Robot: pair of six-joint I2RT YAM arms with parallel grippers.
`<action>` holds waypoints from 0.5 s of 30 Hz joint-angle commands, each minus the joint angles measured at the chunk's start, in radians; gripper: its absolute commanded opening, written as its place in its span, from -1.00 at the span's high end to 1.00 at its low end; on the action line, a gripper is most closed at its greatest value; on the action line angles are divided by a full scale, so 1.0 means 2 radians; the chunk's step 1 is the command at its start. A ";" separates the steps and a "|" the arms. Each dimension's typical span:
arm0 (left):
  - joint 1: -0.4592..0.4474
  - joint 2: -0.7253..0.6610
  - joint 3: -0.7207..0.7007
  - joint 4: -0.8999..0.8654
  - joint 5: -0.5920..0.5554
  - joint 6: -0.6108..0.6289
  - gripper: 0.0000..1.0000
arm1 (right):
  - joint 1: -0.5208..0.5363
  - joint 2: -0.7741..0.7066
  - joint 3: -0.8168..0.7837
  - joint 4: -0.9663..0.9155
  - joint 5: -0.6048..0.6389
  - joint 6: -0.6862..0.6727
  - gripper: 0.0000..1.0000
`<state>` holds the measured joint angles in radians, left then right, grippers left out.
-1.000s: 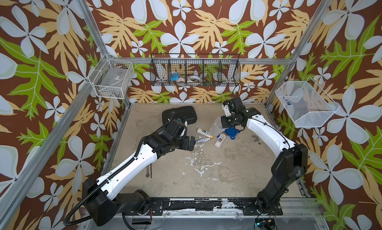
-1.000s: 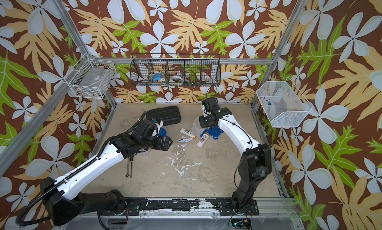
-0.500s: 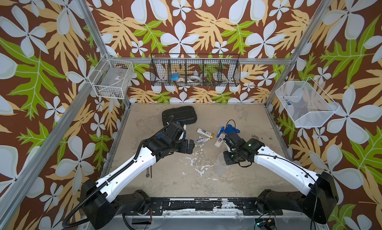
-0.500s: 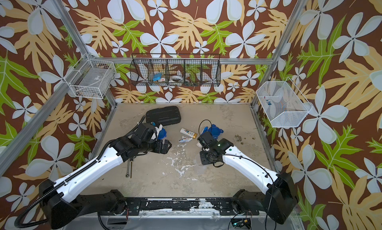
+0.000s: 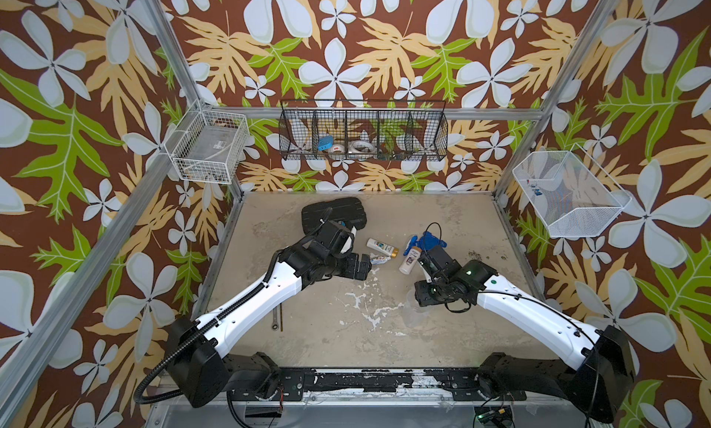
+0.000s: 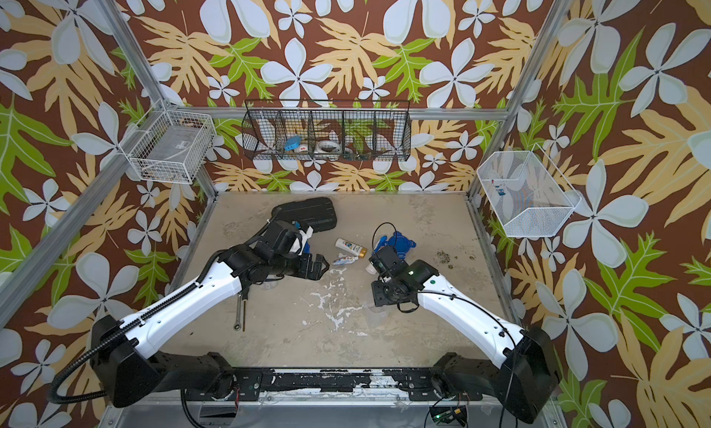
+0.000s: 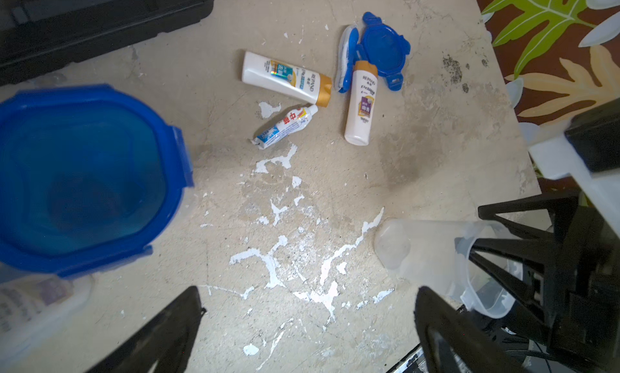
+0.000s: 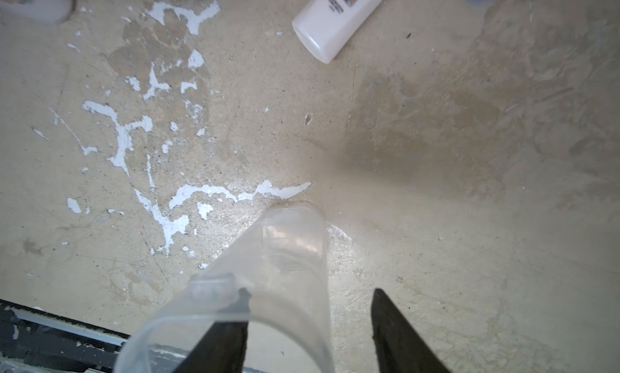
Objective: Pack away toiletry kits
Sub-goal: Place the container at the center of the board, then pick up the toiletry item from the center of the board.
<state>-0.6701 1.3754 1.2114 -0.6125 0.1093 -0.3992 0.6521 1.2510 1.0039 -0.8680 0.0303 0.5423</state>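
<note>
Clear tumbler [image 8: 288, 254] now sits well away from the bottle [image 8: 332, 15], just released by the right gripper [image 8: 310, 292], jaws parted, so filling can likely begin; left gripper [image 7: 308, 287] gapes empty.

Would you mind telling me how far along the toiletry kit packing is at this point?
Done: one lidded tumbler looks packed, a bottle showing through its wall. In hand: the right gripper stands open at the empty clear tumbler, one finger inside its rim; the left gripper is open and empty. Left: two bottles, the toothpaste tube, the toothbrush and the loose blue lid lie unpacked on the table.
</note>
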 commanded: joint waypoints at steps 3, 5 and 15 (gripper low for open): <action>-0.004 0.067 0.064 -0.001 0.047 0.013 -0.90 | -0.011 -0.006 0.046 -0.017 0.006 -0.001 -0.50; -0.010 0.112 0.097 -0.007 0.058 0.018 -0.86 | -0.015 -0.006 0.067 -0.021 0.005 -0.003 -0.60; -0.039 0.349 0.293 -0.020 0.055 0.046 -0.77 | -0.171 -0.029 0.075 0.032 -0.072 -0.046 -0.92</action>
<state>-0.7475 1.9995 1.7260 -0.6327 0.2256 -0.3374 0.3653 1.1900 1.1538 -0.8379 -0.0460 0.4919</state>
